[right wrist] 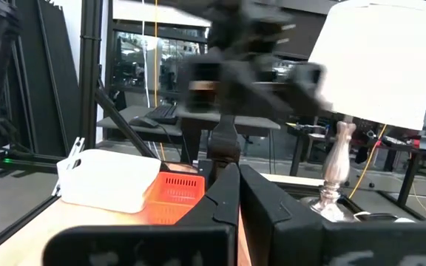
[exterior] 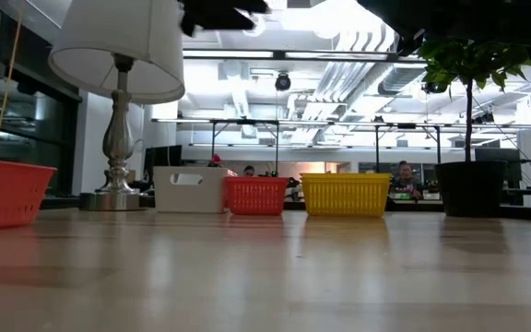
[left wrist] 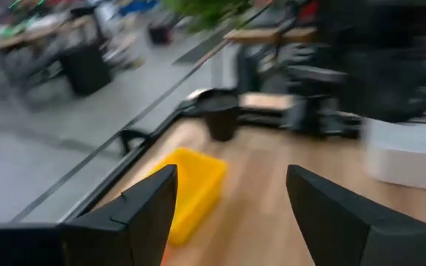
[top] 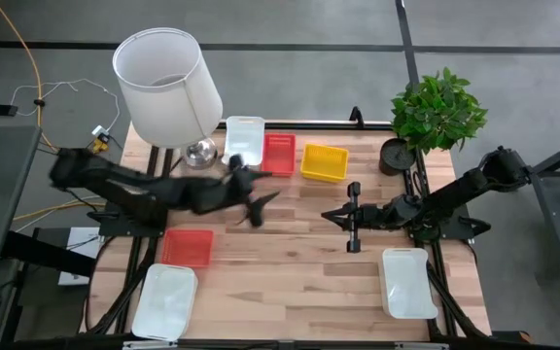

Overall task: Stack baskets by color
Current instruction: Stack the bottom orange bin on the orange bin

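Observation:
Along the far edge stand a white basket [top: 244, 139], a red basket [top: 278, 154] and a yellow basket [top: 325, 161], each resting on its base. Another red basket [top: 187, 247] and a white basket [top: 165, 299] sit near left, and one more white basket [top: 406, 282] near right. My left gripper [top: 257, 206] hangs open and blurred above the table's middle, in front of the far row, holding nothing; its wrist view shows the yellow basket [left wrist: 187, 188] ahead. My right gripper [top: 331, 216] is shut and empty, right of centre, pointing toward the table's left.
A white-shaded lamp [top: 163, 87] stands at the far left corner and a potted plant [top: 436, 112] at the far right. Bare wood lies in the middle of the table and along the near edge between the baskets.

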Action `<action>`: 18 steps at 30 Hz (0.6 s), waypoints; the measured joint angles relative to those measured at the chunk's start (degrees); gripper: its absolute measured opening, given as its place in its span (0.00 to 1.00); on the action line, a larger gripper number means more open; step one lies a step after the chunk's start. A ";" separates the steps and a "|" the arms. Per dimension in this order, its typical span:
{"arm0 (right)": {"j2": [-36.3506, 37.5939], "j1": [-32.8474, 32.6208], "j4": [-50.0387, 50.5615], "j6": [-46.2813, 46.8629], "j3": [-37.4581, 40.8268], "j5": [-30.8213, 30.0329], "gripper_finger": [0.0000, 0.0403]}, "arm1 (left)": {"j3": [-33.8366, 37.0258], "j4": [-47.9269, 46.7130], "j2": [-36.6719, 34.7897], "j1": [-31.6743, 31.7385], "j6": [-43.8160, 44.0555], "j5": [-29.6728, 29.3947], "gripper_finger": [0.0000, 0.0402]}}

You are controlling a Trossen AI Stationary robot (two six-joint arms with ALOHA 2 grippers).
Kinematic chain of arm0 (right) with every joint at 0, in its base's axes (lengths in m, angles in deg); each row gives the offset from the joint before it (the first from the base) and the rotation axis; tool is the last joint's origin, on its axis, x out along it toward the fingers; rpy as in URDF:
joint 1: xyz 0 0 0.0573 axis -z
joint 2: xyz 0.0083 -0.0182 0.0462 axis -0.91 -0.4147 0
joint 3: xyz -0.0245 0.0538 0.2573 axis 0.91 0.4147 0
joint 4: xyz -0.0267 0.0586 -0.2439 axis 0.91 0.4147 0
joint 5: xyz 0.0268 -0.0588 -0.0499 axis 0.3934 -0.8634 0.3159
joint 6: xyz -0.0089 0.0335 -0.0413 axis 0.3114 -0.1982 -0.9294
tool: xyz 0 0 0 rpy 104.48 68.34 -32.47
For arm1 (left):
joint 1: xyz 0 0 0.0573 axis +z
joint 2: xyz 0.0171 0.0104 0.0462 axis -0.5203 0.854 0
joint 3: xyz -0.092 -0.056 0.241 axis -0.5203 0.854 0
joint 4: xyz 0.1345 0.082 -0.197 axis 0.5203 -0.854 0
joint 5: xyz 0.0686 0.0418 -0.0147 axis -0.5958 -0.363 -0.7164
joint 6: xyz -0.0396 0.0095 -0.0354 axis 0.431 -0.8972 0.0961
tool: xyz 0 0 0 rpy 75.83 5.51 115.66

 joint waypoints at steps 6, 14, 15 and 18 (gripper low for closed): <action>0.00 0.00 0.33 0.09 0.00 0.00 0.00 | 18.28 12.74 -14.45 -12.33 -1.18 -2.54 0.61; 0.00 0.00 1.13 1.20 0.00 -0.01 0.00 | 32.10 16.82 -22.87 -23.65 -1.61 -8.58 0.61; 0.00 0.00 1.26 1.20 0.00 -0.02 0.00 | 32.98 17.23 -23.09 -24.41 -1.63 -8.93 0.61; 0.00 0.00 1.34 1.20 0.00 -0.02 0.00 | 33.89 17.55 -23.18 -25.80 -1.57 -9.47 0.61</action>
